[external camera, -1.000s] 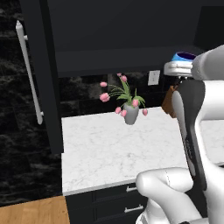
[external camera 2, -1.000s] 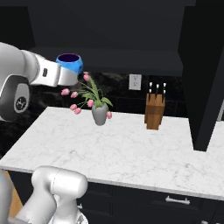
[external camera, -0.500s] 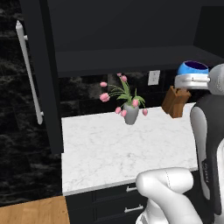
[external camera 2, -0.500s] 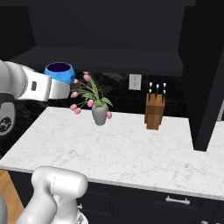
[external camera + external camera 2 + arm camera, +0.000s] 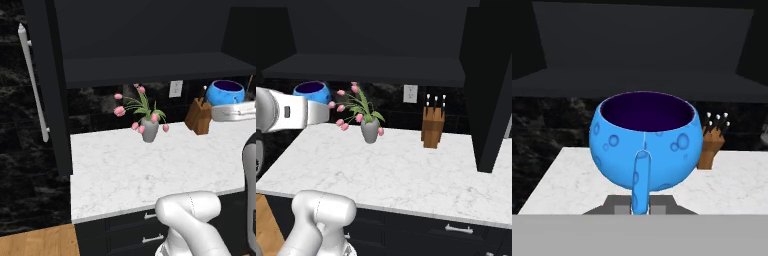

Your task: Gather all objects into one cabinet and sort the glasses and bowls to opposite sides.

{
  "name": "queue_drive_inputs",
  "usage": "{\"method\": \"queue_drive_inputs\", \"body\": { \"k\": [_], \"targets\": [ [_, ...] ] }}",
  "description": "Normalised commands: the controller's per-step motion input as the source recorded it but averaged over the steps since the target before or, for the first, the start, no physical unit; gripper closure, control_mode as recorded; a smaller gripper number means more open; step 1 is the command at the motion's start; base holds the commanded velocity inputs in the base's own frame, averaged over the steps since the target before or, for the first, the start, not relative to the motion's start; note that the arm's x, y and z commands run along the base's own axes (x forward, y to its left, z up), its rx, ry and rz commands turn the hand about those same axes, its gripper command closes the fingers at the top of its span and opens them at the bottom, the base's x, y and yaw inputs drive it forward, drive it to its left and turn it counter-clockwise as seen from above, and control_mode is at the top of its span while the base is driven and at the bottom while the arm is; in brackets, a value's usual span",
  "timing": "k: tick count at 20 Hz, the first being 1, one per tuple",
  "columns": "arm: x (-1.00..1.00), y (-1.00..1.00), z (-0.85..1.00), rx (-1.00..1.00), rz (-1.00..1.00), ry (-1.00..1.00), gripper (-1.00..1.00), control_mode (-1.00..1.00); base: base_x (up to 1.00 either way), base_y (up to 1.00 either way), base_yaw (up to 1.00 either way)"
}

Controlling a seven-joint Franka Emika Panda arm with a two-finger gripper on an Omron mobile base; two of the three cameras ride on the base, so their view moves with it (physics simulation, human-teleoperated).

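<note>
Blue bowl [image 5: 646, 147], round with a bubbly pattern and a dark purple inside, is held upright in the air, well above the bench [image 5: 125, 170]. The end effector [image 5: 640, 209] is pinched together on a thin blue handle-like strip running down the bowl's near side. In the left base view the bowl [image 5: 225, 93] sits on the end of the white arm near the bench's right end, just beside a wooden knife block [image 5: 199, 117]. In the right base view the bowl [image 5: 312, 92] hangs above the bench's left end, level with the pink blooms of a flower vase [image 5: 369, 131].

The bench is white marble with grey veins. The vase [image 5: 149, 131] of pink tulips stands near its back edge, about midway along. The knife block [image 5: 431, 128], with dark-handled knives standing up from it, is toward the back right. A white wall outlet [image 5: 409, 93] sits on the dark backsplash between vase and block.

Above the bench runs the black cabinet's dark shelf [image 5: 371, 70]. The tall cabinet door [image 5: 52, 85] stands to the left of the bench, with a long white bar handle [image 5: 33, 82] beyond it. Black drawers with small white pulls [image 5: 152, 239] sit below the front edge.
</note>
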Motion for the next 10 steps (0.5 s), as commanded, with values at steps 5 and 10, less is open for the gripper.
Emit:
{"method": "queue_drive_inputs", "body": {
  "k": [5,10],
  "targets": [
    [-0.19,0.20,-0.09,-0.12,0.04,0.00,1.00,-1.00,0.00,0.00,0.00],
    [-0.08,0.04,0.00,-0.03,0.04,0.00,1.00,-1.00,0.00,0.00,0.00]
  ]
}}
